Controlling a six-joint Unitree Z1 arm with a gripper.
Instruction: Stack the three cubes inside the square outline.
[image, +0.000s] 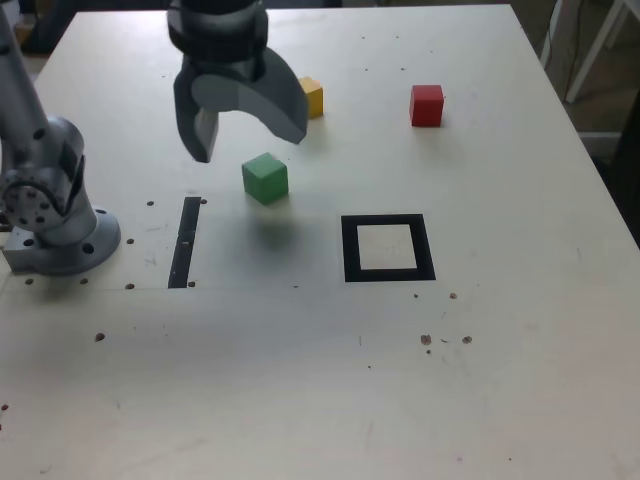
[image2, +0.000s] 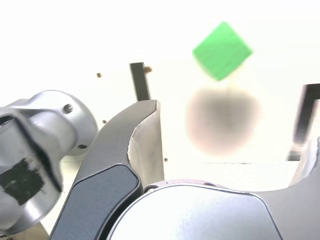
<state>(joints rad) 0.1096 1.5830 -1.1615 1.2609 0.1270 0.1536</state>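
Note:
My gripper hangs open above the table with nothing between its fingers. Just in front of it in the exterior view sits the green cube, apart from both fingers. The yellow cube is farther back, partly hidden by one finger. The red cube stands alone at the back, towards the exterior view's right. The square outline, black with a pale centre, holds nothing. In the wrist view the green cube lies beyond the open gripper, and a corner of the outline shows.
A narrow black strip lies flat between the arm's grey base and the green cube. Small dark specks dot the pale table. White furniture legs stand past the table's far right edge.

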